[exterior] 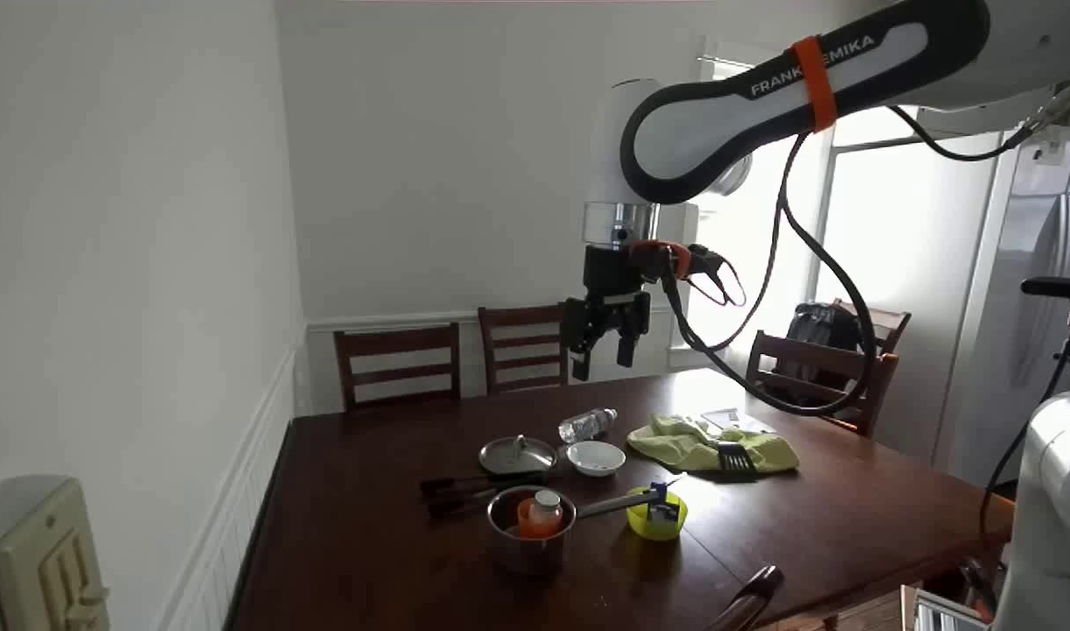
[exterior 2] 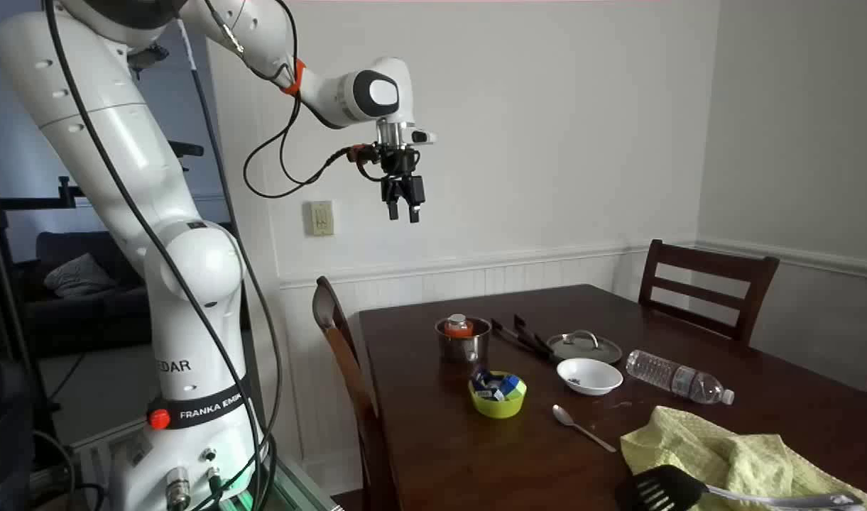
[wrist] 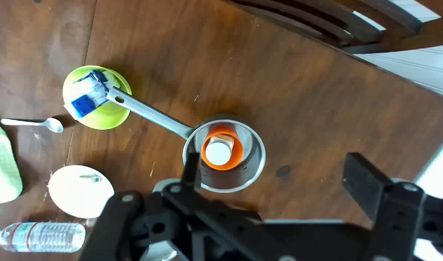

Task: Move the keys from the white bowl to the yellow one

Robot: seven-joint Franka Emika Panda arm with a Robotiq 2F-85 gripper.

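Note:
The white bowl (wrist: 80, 197) sits on the table and shows in both exterior views (exterior: 596, 469) (exterior 2: 598, 373). Small silver keys (wrist: 93, 177) lie inside it. The yellow-green bowl (wrist: 107, 119) holds blue and white packets; it shows in both exterior views (exterior: 655, 528) (exterior 2: 498, 409). My gripper (wrist: 272, 165) is open, with nothing between its fingers. It hangs high above the table, pointing down, in both exterior views (exterior: 603, 359) (exterior 2: 404, 214). In the wrist view both bowls lie left of the fingers.
A steel pot (wrist: 255, 170) holds an orange cup (wrist: 225, 166) with a white-capped bottle. Its handle (wrist: 150, 113) reaches over the yellow bowl's rim. A lid (exterior 2: 596, 349), water bottle (exterior 2: 678, 377), spoon (exterior 2: 582, 428), green cloth (exterior 2: 717, 454) and black spatula (exterior 2: 664, 488) also lie on the table.

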